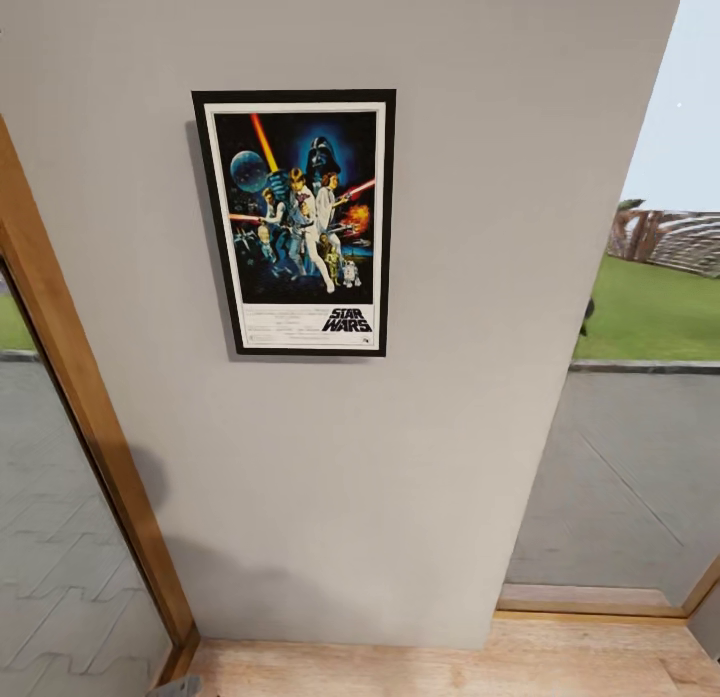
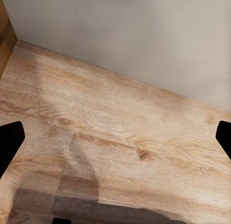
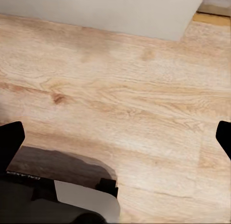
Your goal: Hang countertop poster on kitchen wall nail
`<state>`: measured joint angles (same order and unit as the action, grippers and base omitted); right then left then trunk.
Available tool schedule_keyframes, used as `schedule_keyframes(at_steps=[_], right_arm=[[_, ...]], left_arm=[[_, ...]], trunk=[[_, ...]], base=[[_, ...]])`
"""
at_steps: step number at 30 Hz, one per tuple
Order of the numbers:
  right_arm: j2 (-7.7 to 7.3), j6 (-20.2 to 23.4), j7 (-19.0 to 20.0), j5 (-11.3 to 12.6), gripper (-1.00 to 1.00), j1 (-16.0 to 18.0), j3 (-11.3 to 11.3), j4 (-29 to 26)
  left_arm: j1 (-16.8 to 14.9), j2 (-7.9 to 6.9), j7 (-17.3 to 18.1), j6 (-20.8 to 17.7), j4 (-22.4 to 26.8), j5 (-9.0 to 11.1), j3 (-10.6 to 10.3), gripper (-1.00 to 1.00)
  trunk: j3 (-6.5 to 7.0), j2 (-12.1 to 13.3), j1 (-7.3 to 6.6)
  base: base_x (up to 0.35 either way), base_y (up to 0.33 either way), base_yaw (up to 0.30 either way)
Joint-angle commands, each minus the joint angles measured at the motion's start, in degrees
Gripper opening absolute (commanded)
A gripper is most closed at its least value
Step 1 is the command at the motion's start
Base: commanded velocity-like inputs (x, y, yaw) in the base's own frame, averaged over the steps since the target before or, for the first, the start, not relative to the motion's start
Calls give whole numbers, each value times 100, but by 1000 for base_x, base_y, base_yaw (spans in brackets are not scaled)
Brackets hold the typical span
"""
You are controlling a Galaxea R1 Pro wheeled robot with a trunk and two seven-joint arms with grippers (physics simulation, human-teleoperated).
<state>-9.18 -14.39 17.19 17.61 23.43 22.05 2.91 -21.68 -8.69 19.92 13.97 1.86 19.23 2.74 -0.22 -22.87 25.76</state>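
Note:
The Star Wars poster [image 1: 299, 222] hangs flat and upright on the pale grey wall [image 1: 450, 277] in the head view, black frame and white border all visible. No gripper touches it. Any nail behind it is hidden. My left gripper [image 2: 115, 139] points down at the wooden floor, its two dark fingertips [image 2: 9, 144] wide apart at the picture's edges, nothing between them. My right gripper [image 3: 115, 139] is likewise open over the floor, its fingertips [image 3: 9, 142] spread with nothing held.
A wooden door frame [image 1: 90, 407] runs along the wall's left side, with paving outside. To the right, glass gives onto lawn [image 1: 650, 312] and grey paving. Light wood floor [image 1: 420, 667] meets the wall's base. Part of the robot's body [image 3: 57, 200] shows under the right wrist.

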Motion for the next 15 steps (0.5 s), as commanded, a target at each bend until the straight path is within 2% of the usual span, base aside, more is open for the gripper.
schedule_keyframes(at_steps=[1, 3, 6, 15], right_arm=[[3, -28, 34, 61, 100, -93, 41, 25], [18, -28, 32, 63, 100, -308, 45, 25], [27, -24, 30, 65, 100, -430, 45, 25], [29, -29, 30, 60, 100, -507, 45, 25]], left_arm=[[-3, -1, 37, 4, -10, 19, 25, 100], [-3, -1, 38, 4, -10, 19, 25, 100], [-3, -1, 38, 5, -10, 19, 25, 100], [-3, -2, 38, 7, -10, 19, 24, 100]], trunk=[[-2, -5, 2], [-2, -5, 2], [-2, -5, 2], [-2, -5, 2]], base=[[0, 0, 0], [0, 0, 0], [0, 0, 0], [0, 0, 0]])
